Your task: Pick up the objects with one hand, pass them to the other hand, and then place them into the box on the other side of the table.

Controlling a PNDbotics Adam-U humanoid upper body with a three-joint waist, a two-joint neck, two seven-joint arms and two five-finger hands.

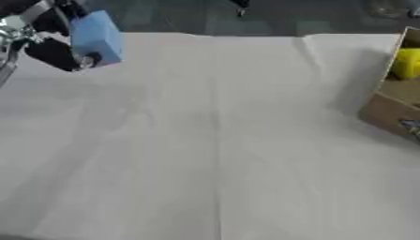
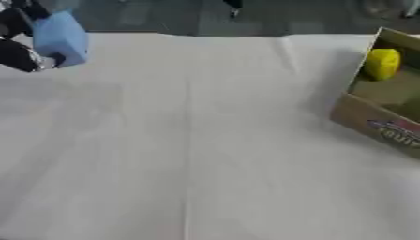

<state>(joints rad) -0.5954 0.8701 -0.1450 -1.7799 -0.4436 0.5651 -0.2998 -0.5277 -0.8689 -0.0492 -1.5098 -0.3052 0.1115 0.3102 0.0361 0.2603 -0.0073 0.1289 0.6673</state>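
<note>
A light blue block (image 1: 97,36) hangs above the table's far left corner, held by my left hand (image 1: 51,49), whose black fingers curl round its left side and lower edge. At the right edge stands a brown cardboard box (image 2: 371,123), open at the top, with a yellow object (image 2: 381,63) lying inside it. My right hand shows in neither view.
A white cloth (image 1: 221,140) with creases covers the whole table. Beyond the far edge lies a dark floor with a dark leg-like shape (image 1: 240,5) at the top middle.
</note>
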